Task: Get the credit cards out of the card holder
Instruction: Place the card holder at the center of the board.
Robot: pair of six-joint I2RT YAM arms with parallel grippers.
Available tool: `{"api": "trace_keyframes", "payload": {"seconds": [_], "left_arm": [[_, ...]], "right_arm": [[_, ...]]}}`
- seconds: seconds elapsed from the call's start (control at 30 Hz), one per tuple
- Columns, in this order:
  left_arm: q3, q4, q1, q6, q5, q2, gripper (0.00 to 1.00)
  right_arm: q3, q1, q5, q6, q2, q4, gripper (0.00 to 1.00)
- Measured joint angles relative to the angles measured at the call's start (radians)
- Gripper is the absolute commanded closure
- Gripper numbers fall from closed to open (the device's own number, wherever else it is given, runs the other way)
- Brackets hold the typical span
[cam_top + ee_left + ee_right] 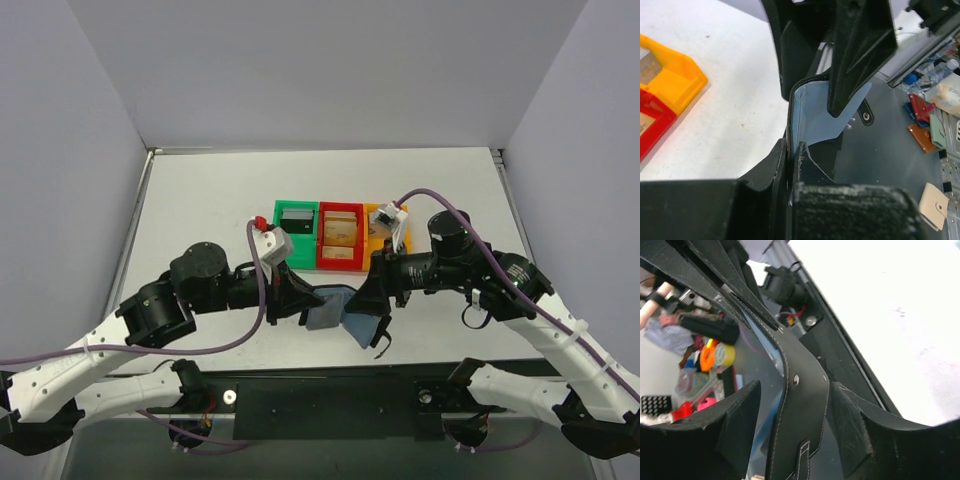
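Card holder (328, 310) hangs part-open high above the near tabletop (200, 200) between the arms, left gripper (303, 300) clamped on one panel edge, right gripper (373, 298) spread astride the other flap; no card visibly out, extraction judged not yet begun.

From above, the left gripper (298, 298) and right gripper (372, 292) cover both ends of the holder (330, 305); what it holds cannot be made out. Whether the right jaws pinch it is unclear. In the right wrist view it runs off the bottom edge.
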Motion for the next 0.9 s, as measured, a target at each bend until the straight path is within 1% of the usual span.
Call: {"api": "trace_keyframes", "payload": {"seconds": [0.13,0.3,0.37,0.47,0.6,0.7,0.9], "left_arm": [[-0.025,-0.003,0.068,-0.068,-0.008,0.045,1.0],[-0.101,-0.023,0.146,-0.175,-0.017,0.145,1.0],[-0.133,-0.025,0.157,-0.216,-0.026,0.188,1.0],[-0.197,0.004,0.158,-0.276,-0.033,0.237,1.0],[-0.338,0.119,0.158,-0.364,-0.036,0.259,1.0],[-0.433,0.239,0.16,-0.425,-0.039,0.281,1.0],[-0.523,0.512,0.166,-0.499,-0.039,0.372,1.0]], "right_arm": [[-0.009,-0.032,0.12,-0.005,-0.015,-0.037,0.44],[-0.023,-0.045,0.344,-0.008,-0.064,-0.08,0.44],[-0.036,-0.045,0.421,-0.008,-0.09,-0.087,0.44],[-0.064,-0.045,0.497,-0.008,-0.122,-0.095,0.45],[-0.117,-0.045,0.547,-0.007,-0.146,-0.099,0.45],[-0.166,-0.045,0.566,-0.003,-0.161,-0.097,0.46],[-0.298,-0.045,0.571,0.032,-0.195,-0.035,0.49]]}}
